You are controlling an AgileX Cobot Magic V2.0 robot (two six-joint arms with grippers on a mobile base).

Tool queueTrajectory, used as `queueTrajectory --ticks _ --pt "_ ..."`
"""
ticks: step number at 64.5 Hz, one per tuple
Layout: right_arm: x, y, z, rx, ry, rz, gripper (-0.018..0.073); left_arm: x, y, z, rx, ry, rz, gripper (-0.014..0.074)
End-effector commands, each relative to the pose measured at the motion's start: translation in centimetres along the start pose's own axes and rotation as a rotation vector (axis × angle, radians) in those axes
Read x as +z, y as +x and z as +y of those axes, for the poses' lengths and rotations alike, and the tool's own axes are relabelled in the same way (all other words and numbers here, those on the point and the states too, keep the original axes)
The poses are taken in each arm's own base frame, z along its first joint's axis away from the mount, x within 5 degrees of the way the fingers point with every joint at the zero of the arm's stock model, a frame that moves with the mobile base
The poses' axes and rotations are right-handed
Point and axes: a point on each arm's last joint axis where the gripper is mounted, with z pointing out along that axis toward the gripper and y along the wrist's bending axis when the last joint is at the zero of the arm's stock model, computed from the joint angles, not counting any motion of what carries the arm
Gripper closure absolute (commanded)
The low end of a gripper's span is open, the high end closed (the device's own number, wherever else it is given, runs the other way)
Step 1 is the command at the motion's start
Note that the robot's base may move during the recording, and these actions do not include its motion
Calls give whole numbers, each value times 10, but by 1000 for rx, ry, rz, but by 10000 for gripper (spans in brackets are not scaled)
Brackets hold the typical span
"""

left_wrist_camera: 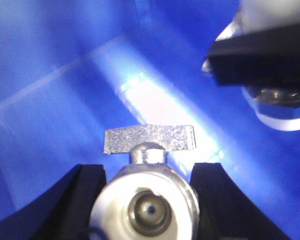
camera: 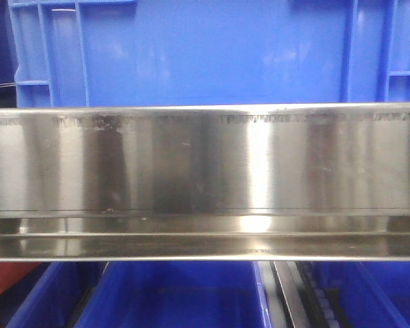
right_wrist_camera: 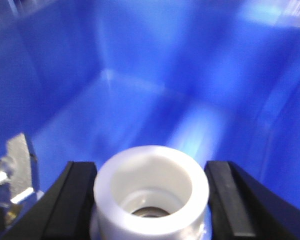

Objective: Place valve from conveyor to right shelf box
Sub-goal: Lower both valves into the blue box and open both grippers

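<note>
Left gripper [left_wrist_camera: 150, 172]: black jaws clamped on either side of a metal valve [left_wrist_camera: 148, 202]. The round port faces the left wrist camera and the flat butterfly handle [left_wrist_camera: 150, 139] sticks up above the body. The valve is held off the floor inside a blue box [left_wrist_camera: 50, 100], with a bright glare on the box bottom behind it.

Right gripper [right_wrist_camera: 151, 167]: jaws closed on a second valve [right_wrist_camera: 150, 195] with a white, cup-shaped end facing the right wrist camera. It is also inside the blue box, above the floor. In the left wrist view this gripper hangs at upper right, near the metal valve but apart from it.

Both valves are in the box, each gripped, neither resting on the bottom.

Front view: a steel shelf rail [camera: 205, 164] runs across the middle, with a blue crate [camera: 191, 48] above it and blue bins [camera: 171, 301] below. No arms show here.
</note>
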Motion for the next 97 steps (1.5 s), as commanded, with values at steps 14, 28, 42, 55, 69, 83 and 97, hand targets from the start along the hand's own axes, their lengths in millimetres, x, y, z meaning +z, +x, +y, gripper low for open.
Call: queueTrajectory --ticks 14,28,42,55,69,83,97 --pt "-21 -17 4 -10 -7 -80 -15 -16 -10 -1 2 -2 -73 62" --pt "-57 -25 9 -20 -12 -143 -9 -46 -15 1 18 -28 -131 31" --pt "-120 -33 17 -36 -18 -261 195 -105 -13 4 31 -58 -180 202" --pt "-174 -23 23 -60 -15 -316 651 -158 -1 11 -5 -88 -188 548" --pt "-205 16 21 -83 27 -359 713 -215 32 28 -125 -169 -304 707" --pt "-216 76 17 -95 62 -437 713 -243 97 31 -177 -259 -416 707" --pt "-225 143 14 -92 68 -477 713 -247 179 15 -175 -298 -525 707"
